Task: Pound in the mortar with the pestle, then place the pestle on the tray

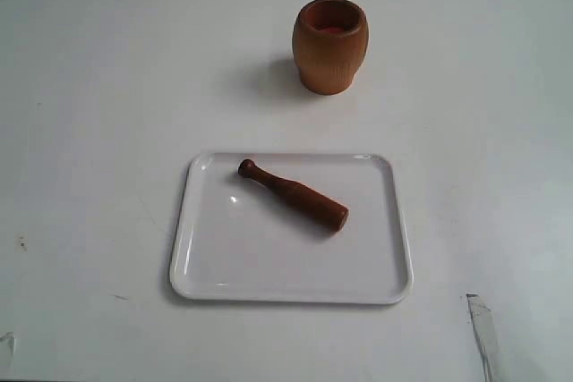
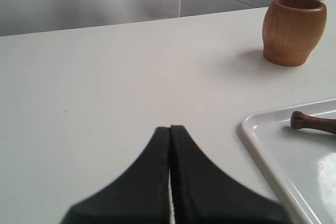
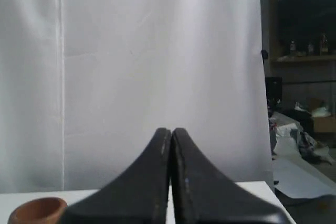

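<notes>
The right tool (image 3: 171,129) pointed level at a white curtain (image 3: 131,66), its two black fingers (image 3: 157,182) pressed together with nothing between them. Beneath it lay the white tabletop (image 3: 257,192), where only the mortar's (image 3: 38,210) rim showed at the frame's edge.

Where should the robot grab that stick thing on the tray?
Probably grab the pestle by its thin neck just below the knob, coming straight down from above. It lies flat and slanted on the tray, so squeeze across it, not along it.
</notes>
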Robot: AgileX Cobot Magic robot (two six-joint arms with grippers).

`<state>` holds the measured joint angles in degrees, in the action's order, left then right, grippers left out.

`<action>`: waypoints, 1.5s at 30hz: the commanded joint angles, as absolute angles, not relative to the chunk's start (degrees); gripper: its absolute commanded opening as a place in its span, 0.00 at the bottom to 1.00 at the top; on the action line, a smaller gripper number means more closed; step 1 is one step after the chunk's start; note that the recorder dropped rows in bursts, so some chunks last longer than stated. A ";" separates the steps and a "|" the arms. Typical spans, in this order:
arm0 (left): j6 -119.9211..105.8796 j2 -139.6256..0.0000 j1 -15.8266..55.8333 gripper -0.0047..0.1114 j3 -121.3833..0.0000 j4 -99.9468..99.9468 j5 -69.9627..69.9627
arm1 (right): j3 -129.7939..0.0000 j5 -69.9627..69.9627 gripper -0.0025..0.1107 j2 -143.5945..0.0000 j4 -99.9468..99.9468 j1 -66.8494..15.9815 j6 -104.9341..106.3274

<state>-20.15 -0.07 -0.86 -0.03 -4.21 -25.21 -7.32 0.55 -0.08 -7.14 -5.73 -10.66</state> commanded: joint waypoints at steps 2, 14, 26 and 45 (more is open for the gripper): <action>-19.68 0.00 -0.42 0.04 0.00 -3.79 -25.03 | -7.15 -2.84 0.02 0.00 -2.95 -5.25 -6.22; -19.68 0.00 -0.42 0.04 0.00 -3.79 -25.03 | 0.00 -0.91 0.02 0.00 -5.35 -5.25 -5.52; -19.68 0.00 -0.42 0.04 0.00 -3.79 -25.03 | 0.00 -8.67 0.02 0.00 -4.98 -5.25 -1.48; -19.68 0.00 -0.42 0.04 0.00 -3.79 -25.03 | 0.00 -8.14 0.02 0.00 -4.97 -5.25 -1.48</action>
